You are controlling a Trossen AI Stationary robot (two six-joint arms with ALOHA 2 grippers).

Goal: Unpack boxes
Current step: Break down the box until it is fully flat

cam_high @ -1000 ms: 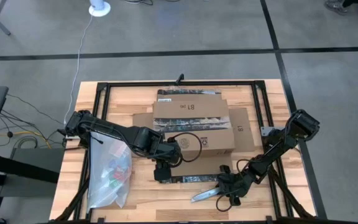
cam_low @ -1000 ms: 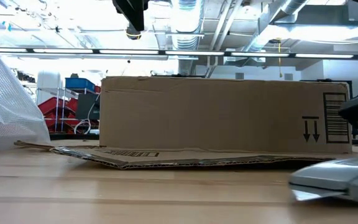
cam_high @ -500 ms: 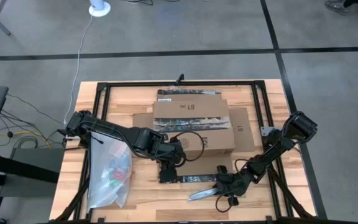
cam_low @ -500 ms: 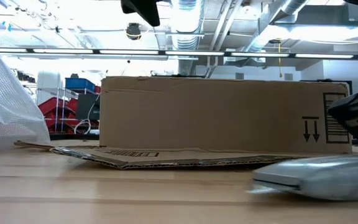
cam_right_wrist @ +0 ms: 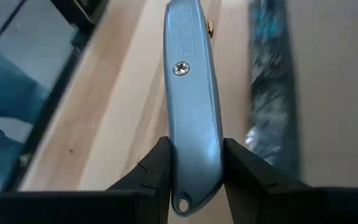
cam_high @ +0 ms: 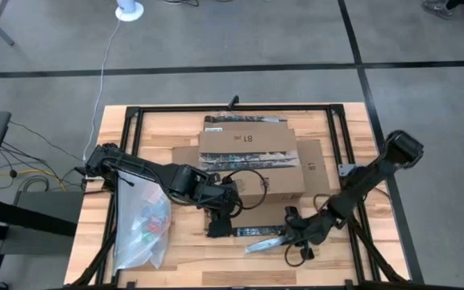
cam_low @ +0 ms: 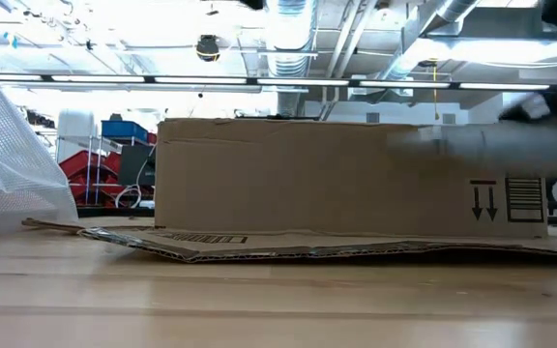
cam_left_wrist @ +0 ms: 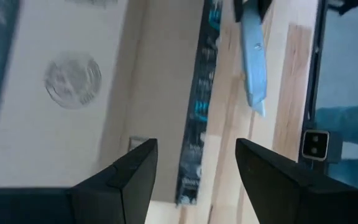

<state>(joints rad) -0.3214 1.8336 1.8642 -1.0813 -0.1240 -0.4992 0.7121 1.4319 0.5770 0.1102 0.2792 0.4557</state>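
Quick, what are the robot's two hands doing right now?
Left gripper: open, holding nothing, over the cardboard box.
Right gripper: shut on the utility knife.

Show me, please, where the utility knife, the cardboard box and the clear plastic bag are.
utility knife [cam_right_wrist: 193, 106]: right wrist view, middle of its grey body.
cardboard box [cam_low: 337, 179]: low view, middle of the side wall facing the camera.
clear plastic bag [cam_high: 142, 229]: high view, its middle.
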